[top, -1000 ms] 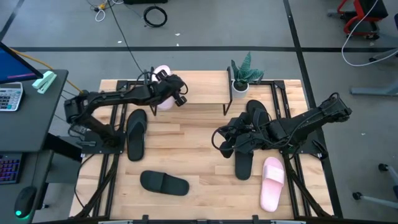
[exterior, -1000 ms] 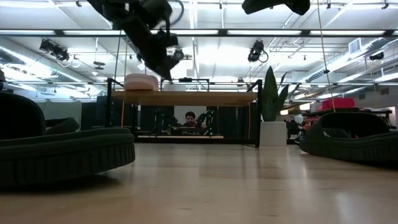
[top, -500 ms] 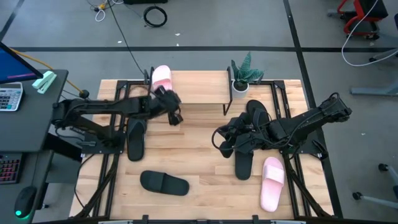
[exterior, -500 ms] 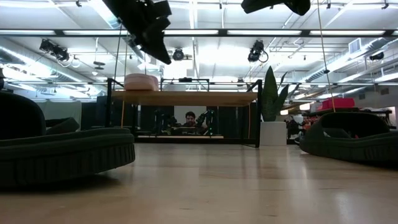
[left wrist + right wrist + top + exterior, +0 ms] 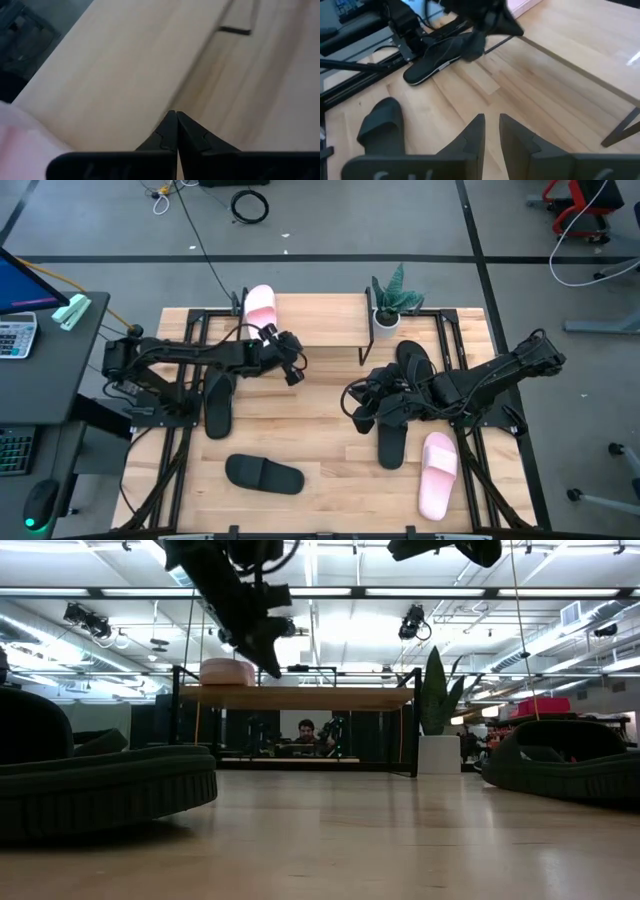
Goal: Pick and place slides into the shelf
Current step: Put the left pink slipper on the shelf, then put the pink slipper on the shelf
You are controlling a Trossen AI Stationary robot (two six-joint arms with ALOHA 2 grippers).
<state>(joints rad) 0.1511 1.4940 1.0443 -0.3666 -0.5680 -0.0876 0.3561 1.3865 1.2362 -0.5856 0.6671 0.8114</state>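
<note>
A pale pink slide lies on the left end of the shelf's plank top; it also shows in the low view. My left gripper is shut and empty, hanging in front of the shelf just right of that slide. My right gripper is open and empty, above the table's middle right. A black flip-flop lies at the left. A black slide lies near the front. Two black sandals lie under my right arm. A second pink slide lies at the right front.
A small potted plant stands at the shelf's right end. Black metal frames run along the table's left and right sides. Bare tabletop lies between the two grippers.
My left gripper has drawn back from the pink slide on the shelf, toward the table's near edge and then a little to the right. The pink slide stays on the shelf's left end. My right arm has kept still.
</note>
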